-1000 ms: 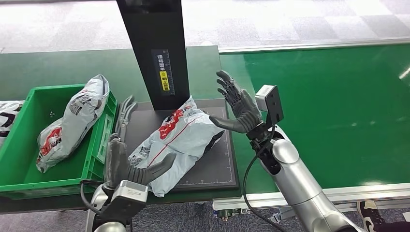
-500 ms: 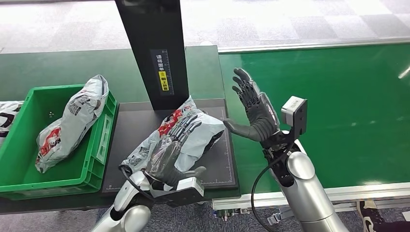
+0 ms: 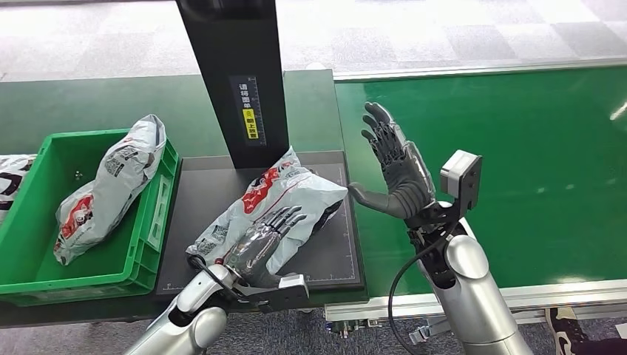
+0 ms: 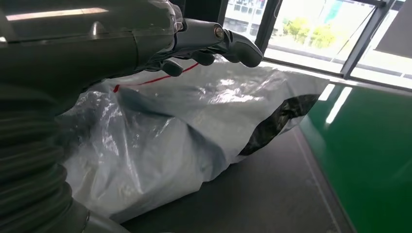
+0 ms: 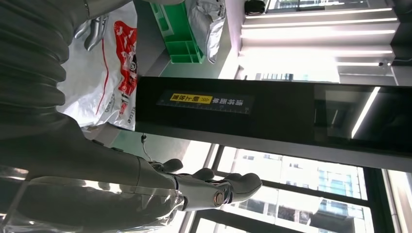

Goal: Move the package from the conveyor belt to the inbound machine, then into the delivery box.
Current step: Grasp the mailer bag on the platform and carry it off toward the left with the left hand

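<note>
A grey-white package [image 3: 303, 194] with red print lies slanted on the inbound machine's black platform [image 3: 203, 188], in front of its black column [image 3: 236, 74]. My left hand [image 3: 260, 240] rests palm-down on the package's near end, fingers stretched along it and not closed around it. The left wrist view shows the hand [image 4: 145, 43] just above the crinkled package [image 4: 184, 131]. My right hand [image 3: 399, 174] is held upright and open beside the package's right end, its thumb close to the bag and nothing in it. The right wrist view shows the package [image 5: 104, 73] past the right hand [image 5: 121, 174].
A green delivery box [image 3: 159, 211] stands left of the platform with another package [image 3: 111, 185] inside. The green conveyor belt [image 3: 503, 163] stretches to the right. A further bag [image 3: 11, 181] lies at the left edge. The tall column blocks the space behind the platform.
My left hand came from the platform's left side onto the package, then slid toward its near end. My right hand drew back to the right, off the package.
</note>
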